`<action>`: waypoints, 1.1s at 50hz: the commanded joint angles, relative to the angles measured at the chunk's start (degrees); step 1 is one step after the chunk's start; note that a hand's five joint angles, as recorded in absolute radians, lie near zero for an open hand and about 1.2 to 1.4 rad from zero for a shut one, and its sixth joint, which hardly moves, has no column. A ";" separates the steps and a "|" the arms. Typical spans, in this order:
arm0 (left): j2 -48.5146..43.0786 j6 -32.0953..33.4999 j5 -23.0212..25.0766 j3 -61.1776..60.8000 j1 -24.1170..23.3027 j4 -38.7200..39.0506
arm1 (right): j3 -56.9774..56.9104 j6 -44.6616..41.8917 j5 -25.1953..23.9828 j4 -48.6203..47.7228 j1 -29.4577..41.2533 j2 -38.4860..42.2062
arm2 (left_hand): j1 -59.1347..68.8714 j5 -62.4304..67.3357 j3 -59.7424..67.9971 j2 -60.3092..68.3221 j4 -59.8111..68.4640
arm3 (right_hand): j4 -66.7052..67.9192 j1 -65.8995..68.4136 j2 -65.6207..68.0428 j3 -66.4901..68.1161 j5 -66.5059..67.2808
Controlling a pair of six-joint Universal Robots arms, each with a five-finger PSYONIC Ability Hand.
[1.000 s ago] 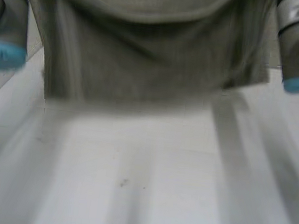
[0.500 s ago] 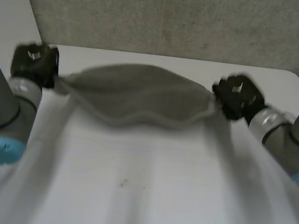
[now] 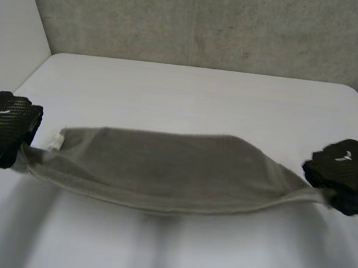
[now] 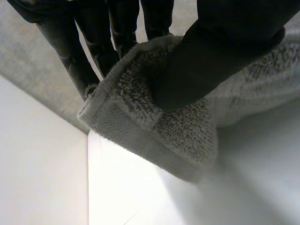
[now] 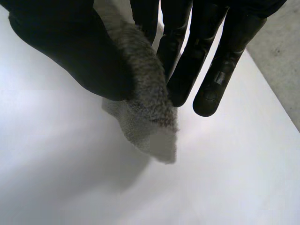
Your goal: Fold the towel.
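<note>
As left hand (image 3: pixel 1 122), right hand (image 3: pixel 347 173) pinch towel (image 3: pixel 168 168) — stretched.

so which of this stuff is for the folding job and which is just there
For the job: towel, stretched between the hands; left hand, pinching one end; right hand, pinching the other end.
Just there: white table; grey wall behind it.

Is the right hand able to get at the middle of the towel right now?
Probably not without letting go: the right hand pinches one end of the towel and the left hand the other, with the towel stretched between them. Nothing else covers the middle.
</note>
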 commanded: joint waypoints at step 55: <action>-40.75 -3.47 -5.71 29.01 -6.52 27.80 | -11.72 14.01 4.16 -52.33 9.39 26.05 | 11.93 10.54 10.25 10.22 10.21 | 11.62 25.30 12.59 11.90 13.69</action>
